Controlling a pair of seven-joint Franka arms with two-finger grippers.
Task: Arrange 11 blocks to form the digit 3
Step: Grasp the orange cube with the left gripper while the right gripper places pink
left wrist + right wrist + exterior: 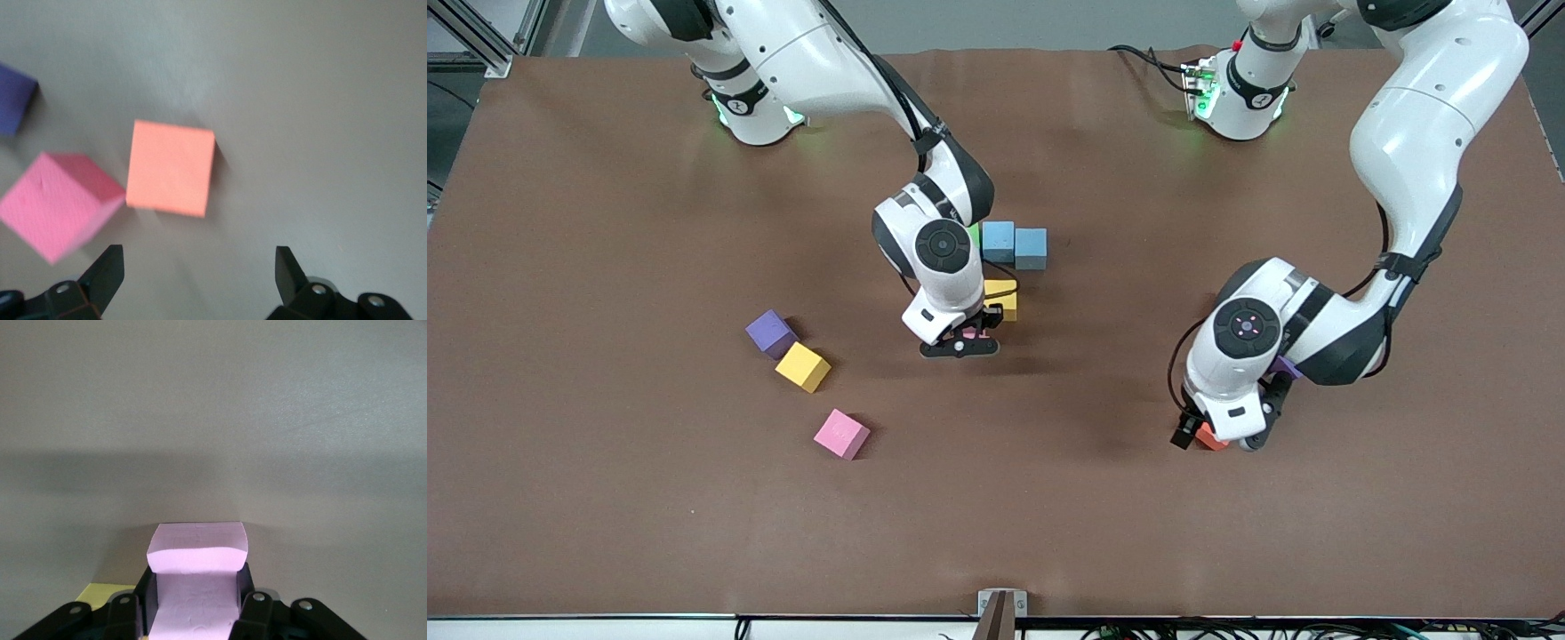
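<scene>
My right gripper (960, 343) is shut on a pink block (197, 583), which also shows in the front view (969, 335). It holds the block low over the table beside a yellow block (1001, 298). A green block (975, 236), a light blue block (999, 241) and a grey-blue block (1031, 248) form a row farther from the camera. My left gripper (198, 277) is open and empty, and it shows in the front view (1218, 436) too. It is beside an orange block (171, 168), not around it. Another pink block (60, 203) and a purple block (13, 97) lie close by.
A purple block (770, 333), a yellow block (802, 366) and a pink block (841, 434) lie loose toward the right arm's end of the table. The brown table (605, 498) has a metal bracket (1001, 604) at its nearest edge.
</scene>
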